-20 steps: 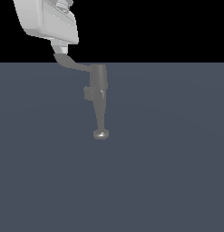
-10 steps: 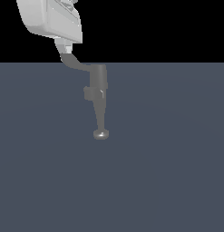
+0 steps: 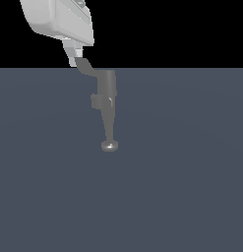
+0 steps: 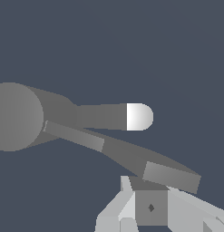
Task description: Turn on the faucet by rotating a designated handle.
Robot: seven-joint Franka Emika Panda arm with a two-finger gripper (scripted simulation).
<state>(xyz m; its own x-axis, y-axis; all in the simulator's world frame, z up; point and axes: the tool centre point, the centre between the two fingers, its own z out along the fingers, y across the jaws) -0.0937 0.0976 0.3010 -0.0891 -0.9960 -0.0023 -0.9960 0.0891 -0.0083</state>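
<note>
The grey faucet [image 3: 107, 106] stands on the dark floor, its spout running down to a round shiny tip [image 3: 109, 145]. The thin flat handle [image 3: 86, 67] sticks out from the cylinder's top toward the exterior view's left. My white gripper [image 3: 74, 55] hangs above that end, fingers close together and touching the handle's paddle end. In the wrist view the handle [image 4: 118, 154] runs from the cylinder top [image 4: 16, 115] to its paddle end just in front of my gripper [image 4: 147, 195], with the faucet's spout tip [image 4: 139, 116] beyond.
A small side block [image 3: 96, 101] sits on the faucet body at the exterior view's left. The flat dark grey floor [image 3: 182, 187] surrounds the faucet; black background lies above it.
My gripper has moved toward the exterior view's right. The handle's outer end has swung that way with it, so the lever has turned a little about the cylinder.
</note>
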